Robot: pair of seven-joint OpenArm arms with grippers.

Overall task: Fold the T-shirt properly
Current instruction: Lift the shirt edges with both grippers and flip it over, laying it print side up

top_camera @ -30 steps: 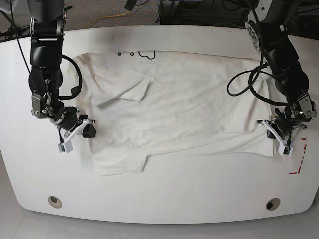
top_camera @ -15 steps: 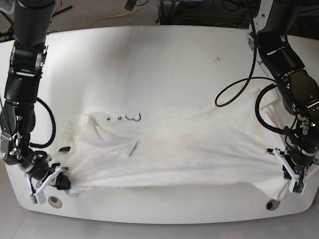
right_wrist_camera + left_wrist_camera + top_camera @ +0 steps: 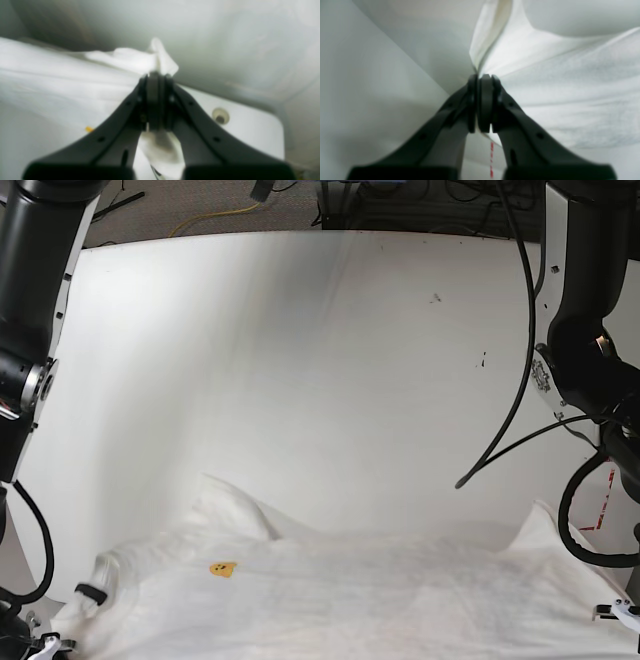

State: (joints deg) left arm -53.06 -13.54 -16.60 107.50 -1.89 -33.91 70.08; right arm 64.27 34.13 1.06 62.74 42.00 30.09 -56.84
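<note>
**One shirt, two clamped grippers, three pretty different views**

In the base view the T-shirt (image 3: 350, 600) is seen stretched out in the air above the white table (image 3: 300, 360), with one small yellow print mark (image 3: 221, 569) facing up. Both arms are cropped there: only a sliver of each gripper is caught at the bottom corners, so nothing about the grip can be told from that view.

The wrist views fill that gap. The left gripper (image 3: 482, 105) is shown clenched on a pinch of white fabric, with the T-shirt (image 3: 557, 87) fanning out from the tips to the right. A red dashed mark (image 3: 491, 160) on the table is seen between the fingers. The right gripper (image 3: 155, 100) is likewise clamped on cloth, a tuft of which sticks out past the tips and another below them. A round hole fitting (image 3: 220, 116) in the table is picked up only there, just beside the right finger.

Counted: one shirt, two arms, two closed grippers. A black cable (image 3: 520, 350) is looped in front of the table's right side. Both wrist views are blurred, so how many layers are pinched probably can't be settled.
</note>
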